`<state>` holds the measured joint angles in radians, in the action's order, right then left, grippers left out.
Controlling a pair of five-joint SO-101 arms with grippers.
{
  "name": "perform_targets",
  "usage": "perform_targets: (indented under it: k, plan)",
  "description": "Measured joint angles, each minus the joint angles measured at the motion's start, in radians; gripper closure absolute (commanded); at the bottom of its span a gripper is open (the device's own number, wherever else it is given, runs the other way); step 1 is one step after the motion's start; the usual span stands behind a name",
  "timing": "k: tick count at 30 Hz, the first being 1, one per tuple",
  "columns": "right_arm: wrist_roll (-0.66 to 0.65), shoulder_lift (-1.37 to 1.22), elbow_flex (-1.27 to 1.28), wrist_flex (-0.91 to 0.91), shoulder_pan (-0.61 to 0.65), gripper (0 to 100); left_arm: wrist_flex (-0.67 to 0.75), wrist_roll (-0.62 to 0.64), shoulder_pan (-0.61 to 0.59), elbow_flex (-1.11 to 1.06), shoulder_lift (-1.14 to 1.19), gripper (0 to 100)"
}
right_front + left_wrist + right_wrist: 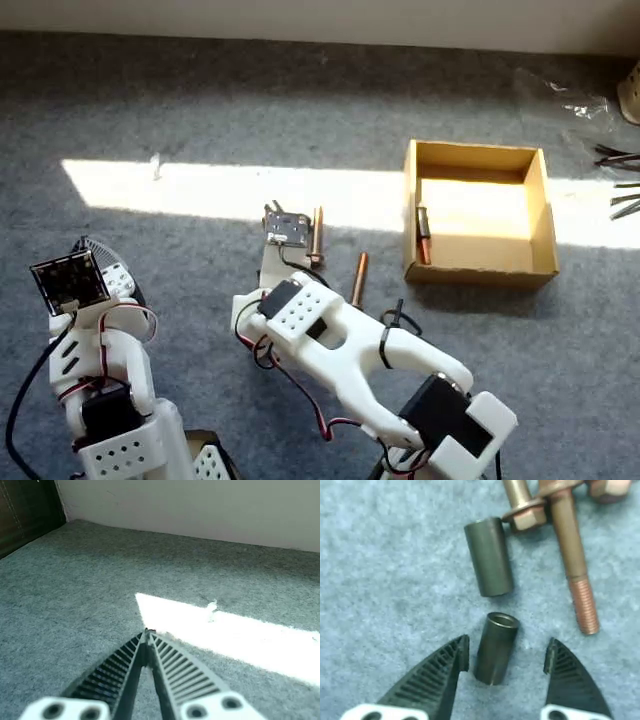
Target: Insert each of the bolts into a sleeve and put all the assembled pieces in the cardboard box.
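1. Broadly, the grey carpet lies open on the left and far side, up to the pale wall strip at the far edge, with a sunlit band running across the middle.
2. The cardboard box sits on the right, top open. 1 assembled piece lies against its left wall, long axis running near to far.
3. Carpet shows between the box's left wall and the 2 bolts in the middle.
4. The far bolt lies near-to-far, just right of the right arm's tip. The near bolt is slightly tilted, a little nearer and to the right.
5. The right gripper is spread wide, straddling a dark sleeve on the carpet with a gap at each finger. The sleeve's long axis runs away from the claw, its open bore at the end facing away.
6. A second sleeve lies just beyond, roughly in line, apart from the first. A bolt's hex head touches its outer end.
7. Beside both, a threaded bolt points its threads back toward the claw.
8. The left gripper is pressed closed on nothing, above bare carpet at the near left.
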<state>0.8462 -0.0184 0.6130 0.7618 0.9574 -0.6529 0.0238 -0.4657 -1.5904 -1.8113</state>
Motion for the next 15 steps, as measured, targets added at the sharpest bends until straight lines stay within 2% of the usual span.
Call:
perform_targets:
  k: [5, 13, 15]
  plan:
    - [0.0, 0.0, 0.0, 0.002, -0.008, 91.9, 0.0, 0.0, 0.0, -0.017, 0.0, 99]
    - [0.002, -0.011, 0.003, 0.002, -0.087, 93.1, 0.0, 0.0, -0.002, -0.02, 0.0, 99]
    - [-0.04, -0.011, 0.003, 0.014, -0.098, 93.2, 0.0, 0.0, -0.002, -0.02, 0.0, 99]
